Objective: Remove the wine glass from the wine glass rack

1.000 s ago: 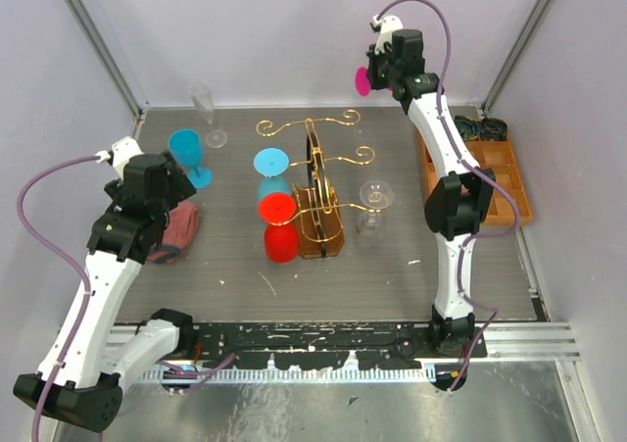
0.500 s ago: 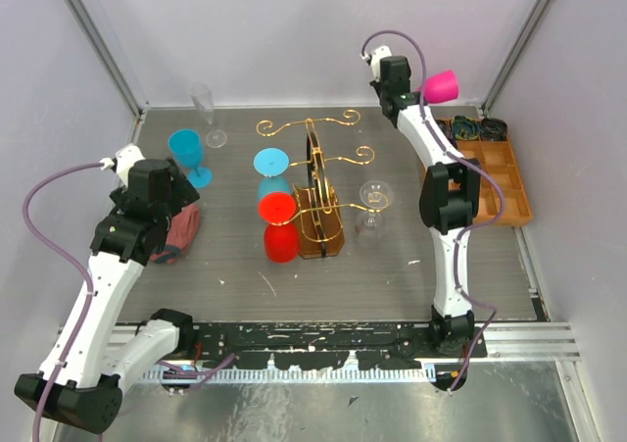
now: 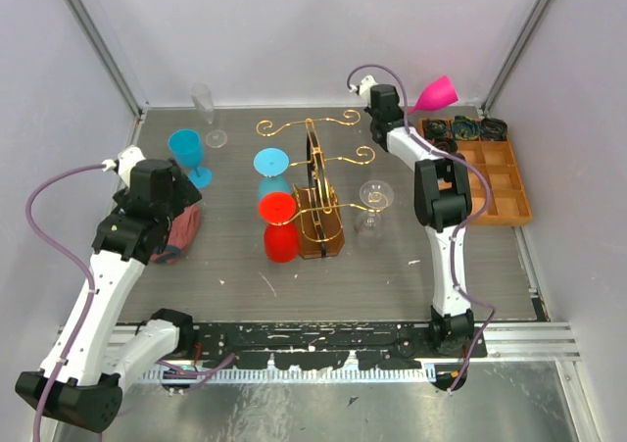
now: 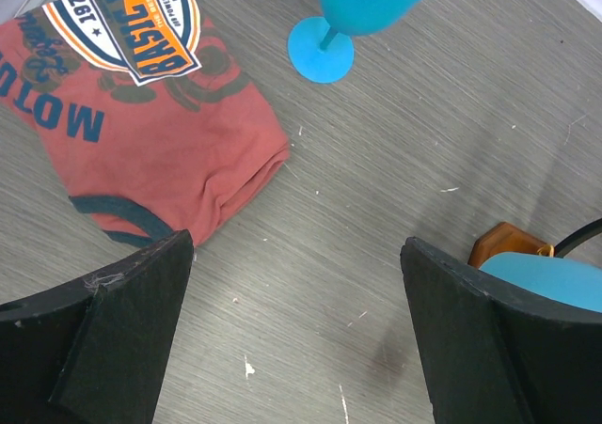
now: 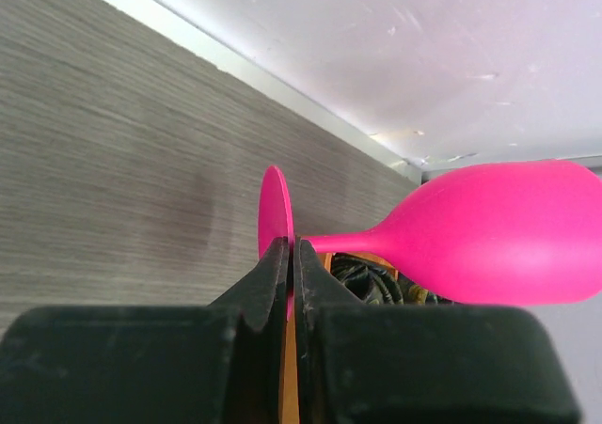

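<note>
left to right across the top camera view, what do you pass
standing blue goblet → red glass → clear glass hung on the gold rack → pink glass → wooden tray

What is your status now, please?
Right tool shut on pink wine glass, off the rack. Left tool open, empty. Nothing in the way.

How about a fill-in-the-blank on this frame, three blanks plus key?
1. The right gripper is shut on the foot of the ____ wine glass.
2. The left gripper hovers over the table with its jaws ____.
3. On the left side of the wine glass rack hang a blue glass and a ____ one.
Missing words: pink; open; red.
</note>
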Robot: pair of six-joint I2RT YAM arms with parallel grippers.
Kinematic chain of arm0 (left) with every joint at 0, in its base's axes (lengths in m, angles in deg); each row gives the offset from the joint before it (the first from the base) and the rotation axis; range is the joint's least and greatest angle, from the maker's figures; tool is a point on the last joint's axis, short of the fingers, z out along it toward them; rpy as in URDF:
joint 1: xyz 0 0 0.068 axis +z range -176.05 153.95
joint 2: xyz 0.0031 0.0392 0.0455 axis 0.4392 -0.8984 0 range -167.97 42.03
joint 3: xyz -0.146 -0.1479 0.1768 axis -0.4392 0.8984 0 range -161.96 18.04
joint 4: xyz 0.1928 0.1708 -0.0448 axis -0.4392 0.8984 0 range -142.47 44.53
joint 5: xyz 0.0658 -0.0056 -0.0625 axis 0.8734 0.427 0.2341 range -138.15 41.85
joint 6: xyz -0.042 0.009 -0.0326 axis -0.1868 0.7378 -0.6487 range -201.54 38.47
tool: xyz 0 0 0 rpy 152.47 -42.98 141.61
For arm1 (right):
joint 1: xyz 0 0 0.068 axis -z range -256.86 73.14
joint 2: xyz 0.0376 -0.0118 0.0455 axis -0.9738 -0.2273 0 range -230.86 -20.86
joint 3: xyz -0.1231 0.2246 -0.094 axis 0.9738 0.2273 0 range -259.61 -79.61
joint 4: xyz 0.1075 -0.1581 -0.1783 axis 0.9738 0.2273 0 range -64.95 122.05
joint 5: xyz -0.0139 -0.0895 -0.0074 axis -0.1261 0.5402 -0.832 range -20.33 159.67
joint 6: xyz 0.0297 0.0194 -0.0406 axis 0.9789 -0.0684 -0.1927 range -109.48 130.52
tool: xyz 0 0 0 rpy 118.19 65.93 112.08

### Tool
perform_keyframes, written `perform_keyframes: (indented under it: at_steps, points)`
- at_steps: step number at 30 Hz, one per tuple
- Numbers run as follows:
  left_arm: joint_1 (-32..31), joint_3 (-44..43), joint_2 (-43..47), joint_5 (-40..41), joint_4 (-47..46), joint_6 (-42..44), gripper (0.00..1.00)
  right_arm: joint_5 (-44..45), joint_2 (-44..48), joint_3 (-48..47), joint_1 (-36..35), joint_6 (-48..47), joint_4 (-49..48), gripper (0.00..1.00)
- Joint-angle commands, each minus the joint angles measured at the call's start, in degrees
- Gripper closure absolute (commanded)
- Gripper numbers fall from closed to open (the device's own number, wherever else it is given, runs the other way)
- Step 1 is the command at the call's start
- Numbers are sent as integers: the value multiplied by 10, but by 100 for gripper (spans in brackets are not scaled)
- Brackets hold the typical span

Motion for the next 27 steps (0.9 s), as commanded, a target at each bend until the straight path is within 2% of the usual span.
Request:
perform_keyframes:
  at_steps: [1,15,27]
  points:
    - [0,-11,-1,-4,-13,2,2,22,-17,-18,-3,-44,-84,99]
    - [0,-1,-4,-6,-36,4,2,63,-82,-24,11,-87,-133,99]
    - [0,4,-3,-3,-62,1,2,62,-107,4,11,-98,-140,99]
